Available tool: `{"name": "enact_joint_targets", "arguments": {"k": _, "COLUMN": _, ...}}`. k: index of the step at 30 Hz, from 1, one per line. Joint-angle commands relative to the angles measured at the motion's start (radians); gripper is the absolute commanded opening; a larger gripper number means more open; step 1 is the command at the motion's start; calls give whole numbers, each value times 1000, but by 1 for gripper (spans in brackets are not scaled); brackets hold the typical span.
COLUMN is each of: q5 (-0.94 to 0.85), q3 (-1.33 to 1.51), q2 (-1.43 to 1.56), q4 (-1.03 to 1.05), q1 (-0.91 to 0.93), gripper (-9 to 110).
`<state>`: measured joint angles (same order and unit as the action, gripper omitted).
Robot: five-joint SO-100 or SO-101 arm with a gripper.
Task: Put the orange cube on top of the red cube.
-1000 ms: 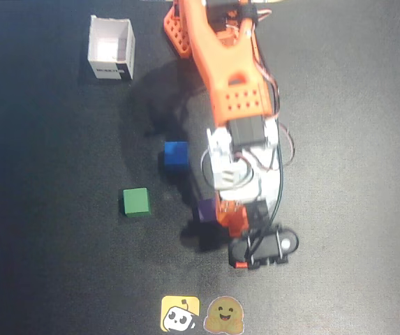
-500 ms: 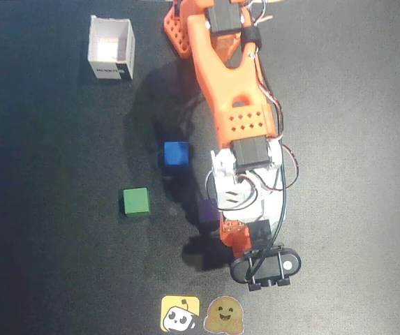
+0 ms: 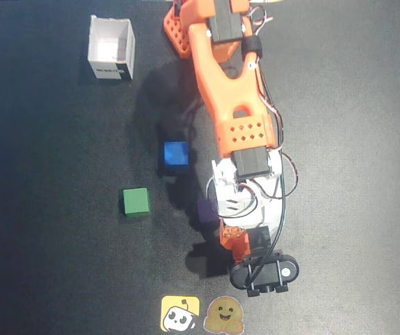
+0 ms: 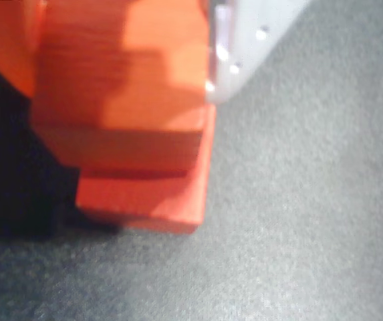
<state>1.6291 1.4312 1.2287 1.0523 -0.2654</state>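
Surface: a dark, finely textured mat that carries everything. No writing on it.
Arm: orange, reaching from the top edge of the overhead view down towards the bottom edge. It partly covers both task cubes there.
White box: open-topped, near the top-left corner. There is a dark label on its side, too small to read.
Gripper: in the wrist view an orange jaw and a white part flank the orange cube. I cannot tell whether they pinch it or only stand against it (too blurred).
Orange cube: on top of the red cube, set back a little so a red ledge shows in front. The pair sits near the middle of the bottom edge.
Handling: I judge it light, rigid and matte, so not slippery. Two opposite flat faces are the place to hold it, and a nudge could easily shift it.
Other cubes: blue, green and purple, mid-surface and apart.
Stickers: a yellow cartoon face and a smiling hugging emoji at the bottom edge, with no words.
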Motion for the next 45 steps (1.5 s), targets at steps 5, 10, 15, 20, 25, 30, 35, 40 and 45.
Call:
{"name": "enact_joint_targets", "arguments": {"k": 5, "q5": 14, "q3": -63, "q2": -2, "q4": -29, "q1": -8, "gripper": 12}}
{"name": "enact_joint_targets", "arguments": {"k": 10, "q5": 29, "q3": -63, "q2": -8, "q4": -41, "q1": -17, "gripper": 12}}
{"name": "enact_joint_targets", "arguments": {"k": 15, "q5": 32, "q3": -54, "q2": -15, "q4": -57, "q1": -23, "gripper": 12}}
{"name": "enact_joint_targets", "arguments": {"k": 20, "q5": 38, "q3": -55, "q2": -12, "q4": -58, "q1": -25, "gripper": 12}}
{"name": "enact_joint_targets", "arguments": {"k": 25, "q5": 43, "q3": -46, "q2": -15, "q4": -67, "q1": -25, "gripper": 14}}
{"name": "enact_joint_targets", "arguments": {"k": 30, "q5": 61, "q3": -41, "q2": -14, "q4": -77, "q1": -25, "gripper": 19}}
{"name": "enact_joint_targets", "arguments": {"k": 35, "q5": 66, "q3": -44, "q2": -14, "q4": -78, "q1": -25, "gripper": 19}}
{"name": "enact_joint_targets", "arguments": {"k": 40, "q5": 74, "q3": -44, "q2": -9, "q4": -81, "q1": -25, "gripper": 19}}
{"name": "enact_joint_targets", "arguments": {"k": 45, "q5": 86, "q3": -35, "q2": 17, "q4": -84, "q1": -31, "gripper": 19}}
